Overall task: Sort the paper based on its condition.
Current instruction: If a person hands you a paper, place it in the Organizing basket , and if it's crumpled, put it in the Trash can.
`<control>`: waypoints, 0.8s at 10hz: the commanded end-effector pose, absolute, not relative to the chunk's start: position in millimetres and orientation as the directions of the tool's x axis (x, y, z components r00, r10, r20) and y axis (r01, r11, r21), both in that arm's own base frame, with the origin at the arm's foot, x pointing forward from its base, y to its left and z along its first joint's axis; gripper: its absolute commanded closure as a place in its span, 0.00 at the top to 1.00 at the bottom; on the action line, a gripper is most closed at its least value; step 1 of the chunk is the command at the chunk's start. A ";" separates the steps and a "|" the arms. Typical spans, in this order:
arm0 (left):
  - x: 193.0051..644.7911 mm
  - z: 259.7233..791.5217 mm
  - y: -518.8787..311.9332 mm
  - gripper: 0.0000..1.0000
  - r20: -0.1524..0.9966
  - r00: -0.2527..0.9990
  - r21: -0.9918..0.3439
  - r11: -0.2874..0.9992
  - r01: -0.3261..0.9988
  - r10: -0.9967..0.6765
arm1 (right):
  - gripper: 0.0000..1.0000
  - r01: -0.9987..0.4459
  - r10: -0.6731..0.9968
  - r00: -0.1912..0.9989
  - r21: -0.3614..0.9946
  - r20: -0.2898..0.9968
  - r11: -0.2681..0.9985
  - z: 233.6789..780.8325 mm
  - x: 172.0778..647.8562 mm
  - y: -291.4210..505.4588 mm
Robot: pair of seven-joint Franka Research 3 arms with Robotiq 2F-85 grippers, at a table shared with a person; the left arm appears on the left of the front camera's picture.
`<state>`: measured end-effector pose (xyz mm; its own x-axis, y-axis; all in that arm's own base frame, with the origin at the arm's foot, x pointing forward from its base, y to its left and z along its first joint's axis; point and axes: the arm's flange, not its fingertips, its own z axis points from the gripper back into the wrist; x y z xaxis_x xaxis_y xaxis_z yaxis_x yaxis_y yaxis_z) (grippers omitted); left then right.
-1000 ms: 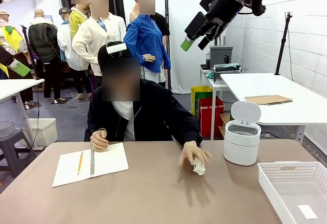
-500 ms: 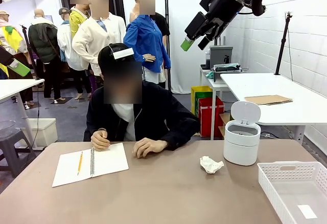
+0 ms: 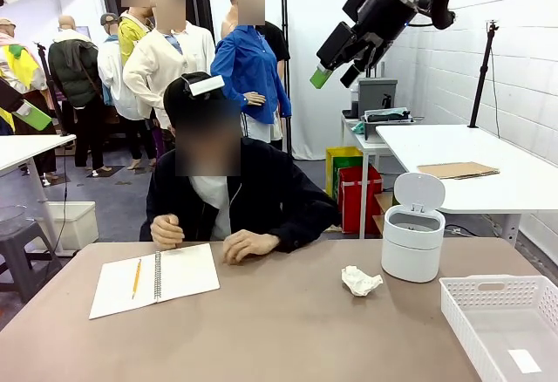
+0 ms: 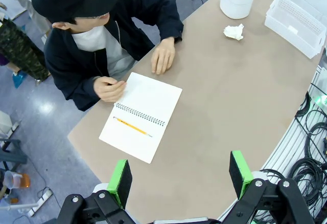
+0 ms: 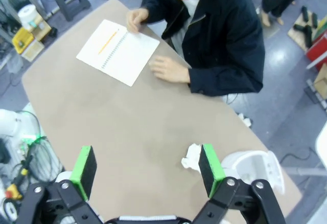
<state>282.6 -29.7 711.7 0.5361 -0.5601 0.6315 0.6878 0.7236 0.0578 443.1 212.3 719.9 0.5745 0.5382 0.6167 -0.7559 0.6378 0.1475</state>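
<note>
On the tan table (image 3: 261,330), near the white bin (image 3: 411,247) and far below our wide-open, empty left hand (image 4: 181,175) and right hand (image 5: 147,165), we see one wrinkled white paper wad (image 3: 360,281), lying lengthwise roughly left to right.

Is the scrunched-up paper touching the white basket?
Apart. The front view shows bare table between the paper wad and the basket. The left wrist view shows the same gap.
</note>
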 end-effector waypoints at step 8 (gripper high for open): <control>282.7 711.8 -28.6 1.00 0.630 0.539 0.062 0.728 0.683 -0.559 | 1.00 -0.410 0.263 0.859 0.283 0.439 0.867 625.2 481.0 179.7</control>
